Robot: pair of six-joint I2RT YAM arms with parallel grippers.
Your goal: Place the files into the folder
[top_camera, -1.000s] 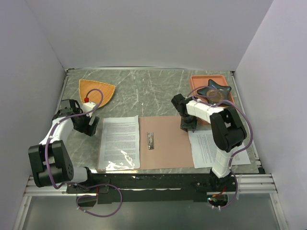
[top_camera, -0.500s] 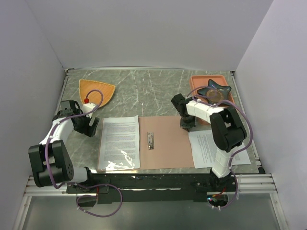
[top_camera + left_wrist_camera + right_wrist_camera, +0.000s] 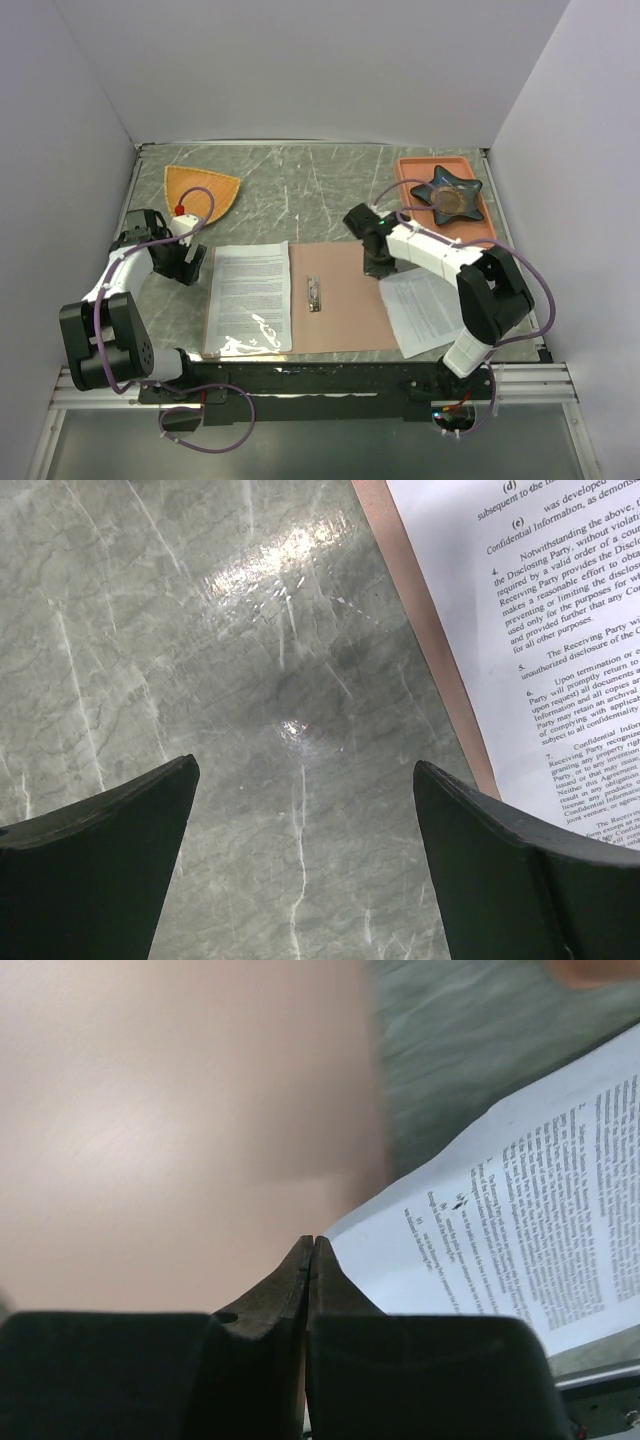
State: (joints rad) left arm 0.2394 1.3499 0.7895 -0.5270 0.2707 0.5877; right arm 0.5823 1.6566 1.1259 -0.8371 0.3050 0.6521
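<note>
The pinkish-brown folder (image 3: pixel 340 300) lies open at the table's middle, and one printed sheet (image 3: pixel 250 295) lies on its left half. My right gripper (image 3: pixel 372 265) is shut on the top-left corner of a second printed sheet (image 3: pixel 425 310), which lies tilted at the folder's right edge. In the right wrist view the shut tips (image 3: pixel 312 1242) hold that sheet (image 3: pixel 520 1230) over the folder (image 3: pixel 180 1110). My left gripper (image 3: pixel 190 262) is open and empty over bare table, left of the folder. In the left wrist view it (image 3: pixel 305 770) is beside the folder edge (image 3: pixel 420 620) and the left sheet (image 3: pixel 540 630).
A metal clip (image 3: pixel 313 293) sits on the folder's crease. An orange fan-shaped plate (image 3: pixel 200 190) lies at the back left. A salmon tray (image 3: pixel 405 170) at the back right holds a dark star-shaped dish (image 3: pixel 447 192). White walls enclose the table.
My right gripper has moved left over the folder's right edge, pulling the right sheet with it. The sheet has turned and shifted left. The left arm has not moved.
</note>
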